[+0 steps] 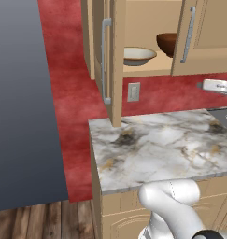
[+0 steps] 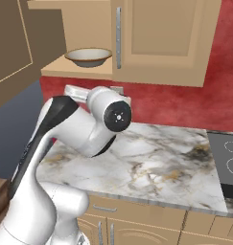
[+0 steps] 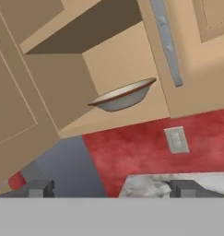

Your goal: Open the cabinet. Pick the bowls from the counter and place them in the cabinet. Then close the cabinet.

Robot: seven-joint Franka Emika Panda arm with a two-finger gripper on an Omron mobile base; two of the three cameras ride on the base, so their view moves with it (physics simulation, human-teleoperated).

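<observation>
The cabinet (image 1: 203,28) hangs above the counter (image 1: 157,149). Its left door (image 1: 116,60) is swung wide open and its right door (image 2: 161,38) looks shut. On the cabinet floor sits the cream-white bowl (image 1: 139,55), with the reddish-brown bowl (image 1: 167,44) beside it, half hidden by the right door's edge. The hand view looks up at the cream bowl (image 3: 124,96) from below. My gripper (image 3: 113,188) is open and holds nothing. It hovers over the counter, below the cabinet and apart from it, and its white hand (image 1: 216,86) shows at the right edge.
A wall outlet (image 1: 133,92) sits on the red wall (image 1: 77,93) under the cabinet. A dark cooktop (image 2: 228,162) adjoins the counter on the right. A tall dark grey panel (image 1: 21,102) stands to the left. Tan base cabinets (image 2: 137,220) run below the counter.
</observation>
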